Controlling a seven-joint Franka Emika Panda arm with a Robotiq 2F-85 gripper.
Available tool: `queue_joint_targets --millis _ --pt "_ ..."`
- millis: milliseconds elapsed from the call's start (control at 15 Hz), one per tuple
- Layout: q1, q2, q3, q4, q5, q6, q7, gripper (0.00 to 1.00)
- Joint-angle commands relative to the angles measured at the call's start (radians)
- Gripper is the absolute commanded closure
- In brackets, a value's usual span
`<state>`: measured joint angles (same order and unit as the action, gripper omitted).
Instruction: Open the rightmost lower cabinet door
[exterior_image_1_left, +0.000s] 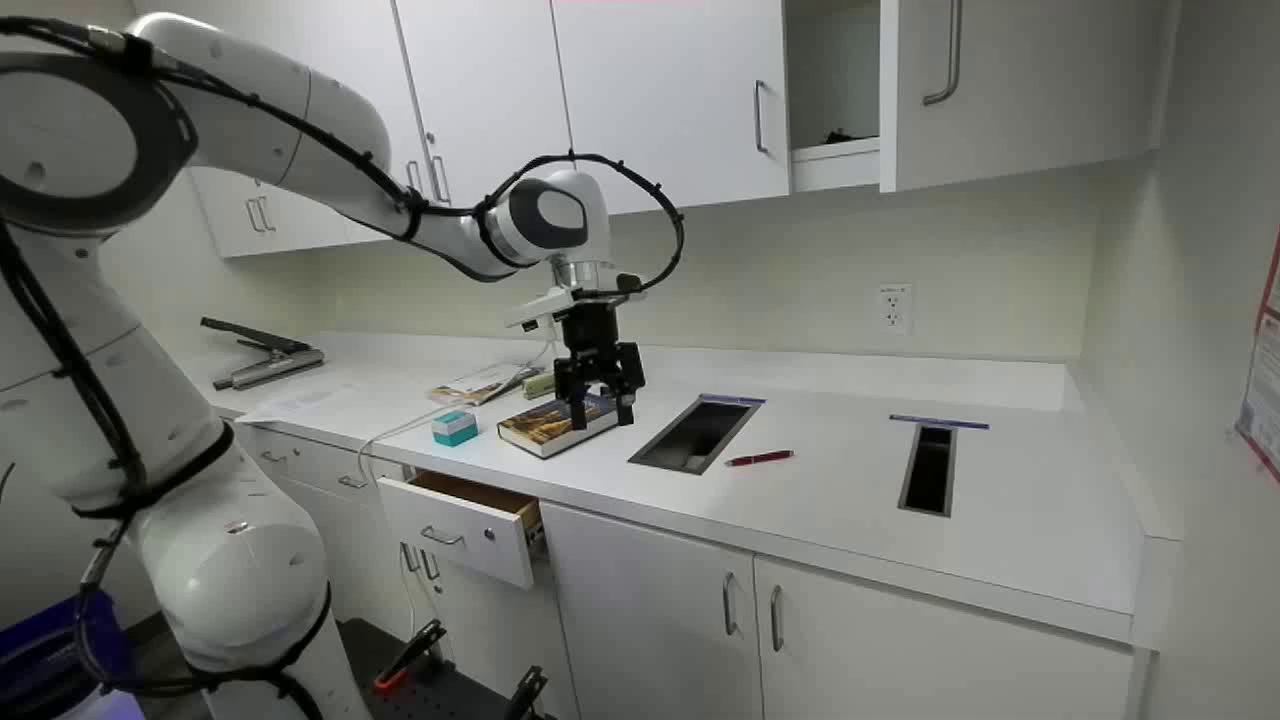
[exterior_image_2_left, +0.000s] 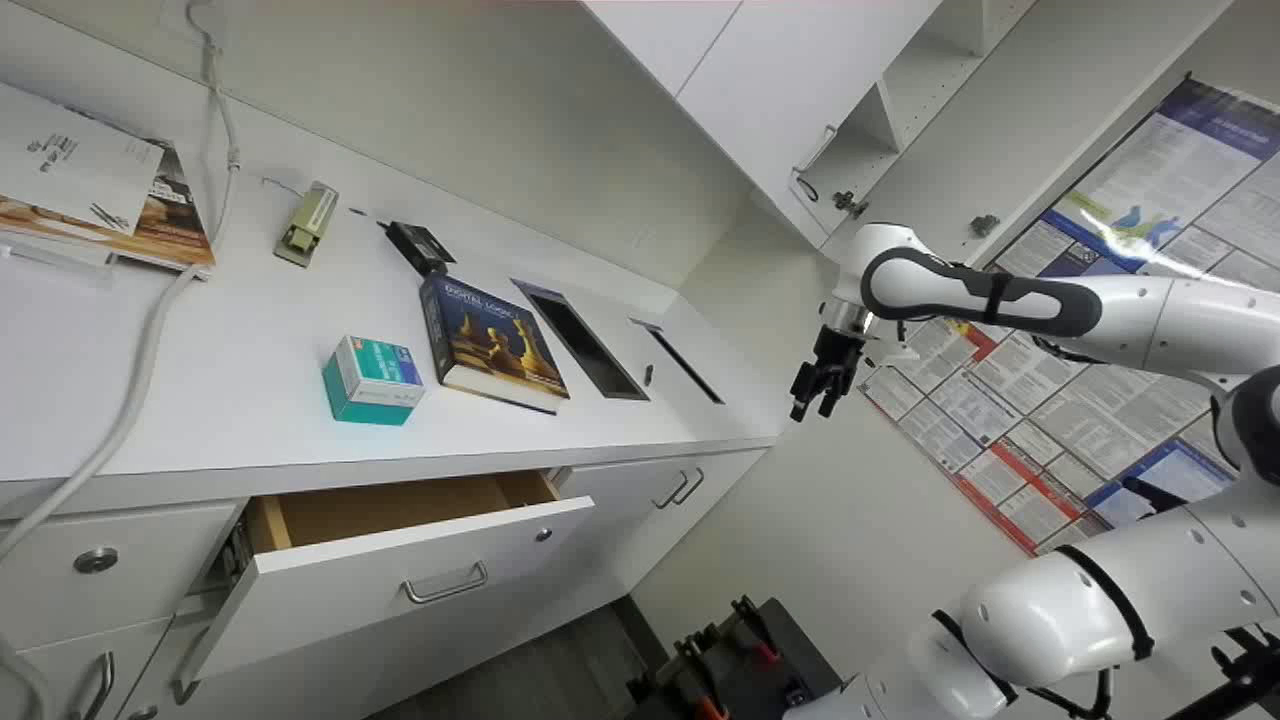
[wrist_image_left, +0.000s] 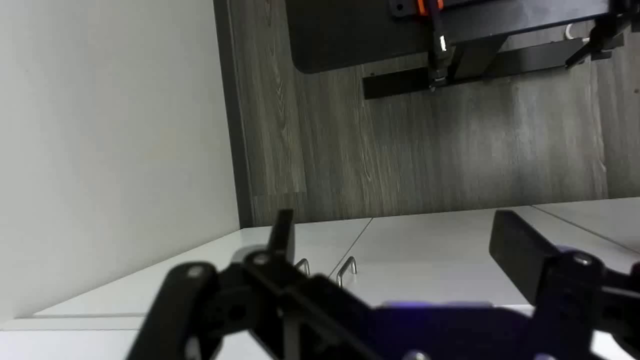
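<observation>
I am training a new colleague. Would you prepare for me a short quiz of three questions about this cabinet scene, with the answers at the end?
1. True or false: the rightmost lower cabinet door stands wide open.
2. Choose one. Its handle is mounted near (a) the middle of the door, (b) the bottom edge, (c) the edge beside the neighbouring lower door.
3. Complete with "open" or "shut": in the wrist view, the gripper is ____.

Key: 1. False, it is closed. 2. c. 3. open.
</observation>
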<state>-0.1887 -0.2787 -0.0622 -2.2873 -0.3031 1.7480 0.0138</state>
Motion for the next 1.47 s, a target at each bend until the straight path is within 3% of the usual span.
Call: queue_joint_targets --millis 0,933,1067,1400 --pt "0.021 0.0 -0.019 0.001 -0.004 -0.003 0.004 0.0" --pt "0.021 0.0 -0.019 0.001 -0.004 -0.003 0.004 0.0" --pt "0.005 0.026 -0.031 0.029 0.009 -0.011 0.051 0.0" --pt "-0.053 0.11 -0.153 0.096 0.119 -0.009 0.107 0.0"
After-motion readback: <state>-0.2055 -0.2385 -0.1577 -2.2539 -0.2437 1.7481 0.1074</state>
